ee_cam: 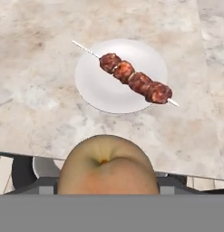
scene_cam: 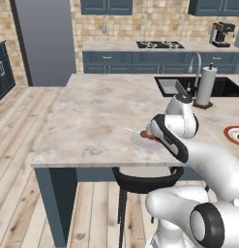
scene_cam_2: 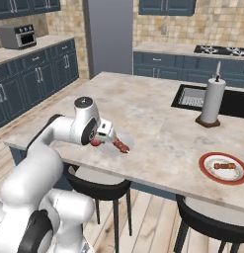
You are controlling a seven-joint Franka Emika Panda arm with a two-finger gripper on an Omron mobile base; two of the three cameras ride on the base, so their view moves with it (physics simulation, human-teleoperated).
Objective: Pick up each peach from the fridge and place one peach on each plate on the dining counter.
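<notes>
Gripper at bottom centre of the hand view, fingertips hidden behind a peach; the fruit sits between them, so it looks clamped on it, though finger contact can't be seen. In the right base view the gripper is mostly covered by the arm's wrist, a bit of red showing at its tip.

Plain white plate in the upper middle of the hand view, holding a skewer of brown-red meat laid diagonally, stick ends overhanging the rim. Plate rests on the marbled dining counter near its front edge.

Red-rimmed plate at lower right of the right base view, brown food on it, too small to identify; cut off at the right edge of the left base view. Paper towel roll stands beside the black sink.
</notes>
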